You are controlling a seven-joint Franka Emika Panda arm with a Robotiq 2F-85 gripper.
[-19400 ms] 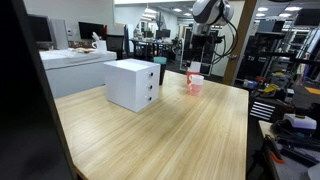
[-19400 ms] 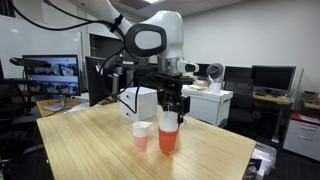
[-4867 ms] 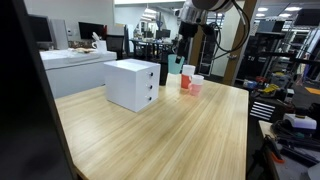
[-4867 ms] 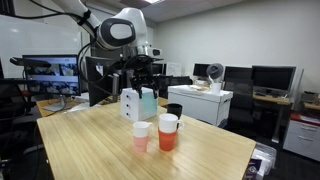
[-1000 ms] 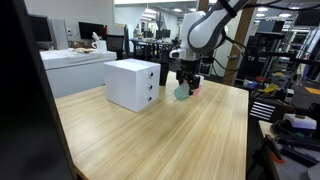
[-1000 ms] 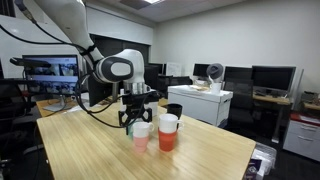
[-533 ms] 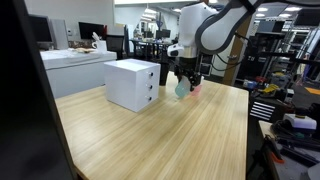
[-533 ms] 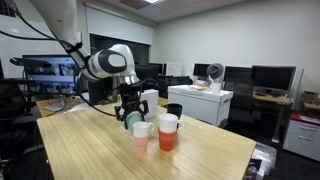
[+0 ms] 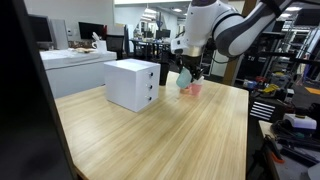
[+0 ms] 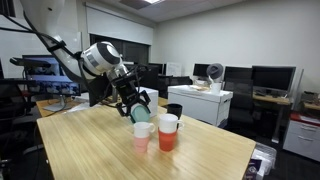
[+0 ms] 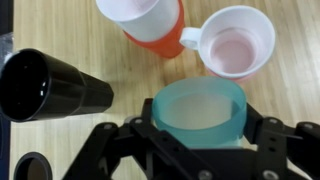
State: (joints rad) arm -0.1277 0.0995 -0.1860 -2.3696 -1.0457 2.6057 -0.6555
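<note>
Teal cup (image 11: 200, 115): item in hand. Loc.: in the air, off the wooden table (image 9: 170, 135), tilted, just above and beside the pink cup (image 11: 240, 45). No contact betw. the two can be made out. Holder: Robotiq gripper (image 11: 200, 140), jaws part-spread, fingers (image 11: 262, 135) pressed on opp. sides of the cup wall, i.e. pinching the teal cup. Both exterior views agree, e.g. teal cup (image 10: 141, 113) canted under the slanted wrist.

Adjacent items: orange cup (image 10: 167, 140), upright, w/ a white cup (image 10: 167, 122) nested in it, just beside the pink cup. Black cup (image 10: 174, 111) stands behind the group, apart. White drawer box (image 9: 132, 84) is well apart on the same table.

Progress (judged): grasp, lift and carry to the cup group look done, as the cup is gripped, clear of the table and next to the others. Left: cup not yet set down or let go, and it sits in none of the other cups.

Changes vs. earlier frames:
- Approx. half a sec. ago the cup hung lower and less tilted. The arm has since swung over and the wrist cants more.
- One sec. ago the gripper pointed straight down, cup low by the pink cup, near the table top.
- Approx. five sec. ago the cup was carried high, nearer the drawer box, away from the group.
- At the oldest frame the gripper was at the orange cup, teal cup atop the black cup.
- Pink cup, orange/white pair and box: positions unchanged throughout.
</note>
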